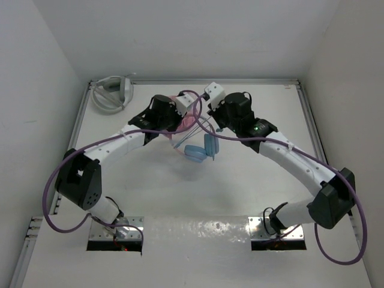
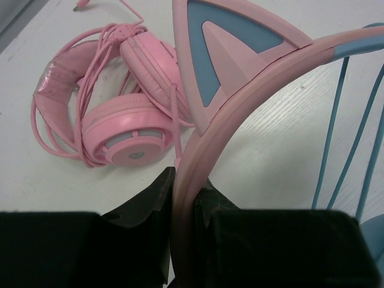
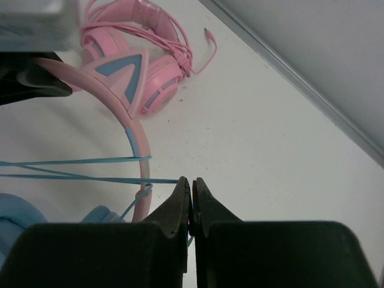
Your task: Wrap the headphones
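The headphones hang above the table's middle, light-blue ear cups low and pink headband up. My left gripper is shut on the pink headband below a cat ear. My right gripper is shut on the thin light-blue cable, which runs taut from the jaws to the headband and loops round it several times. An ear cup shows at the lower left of the right wrist view. In the top view both grippers meet over the headphones, left gripper and right gripper.
All-pink headphones with their cord bundled lie on the table behind the left gripper, also in the right wrist view. Grey-white headphones lie at the back left corner. A raised rim borders the table.
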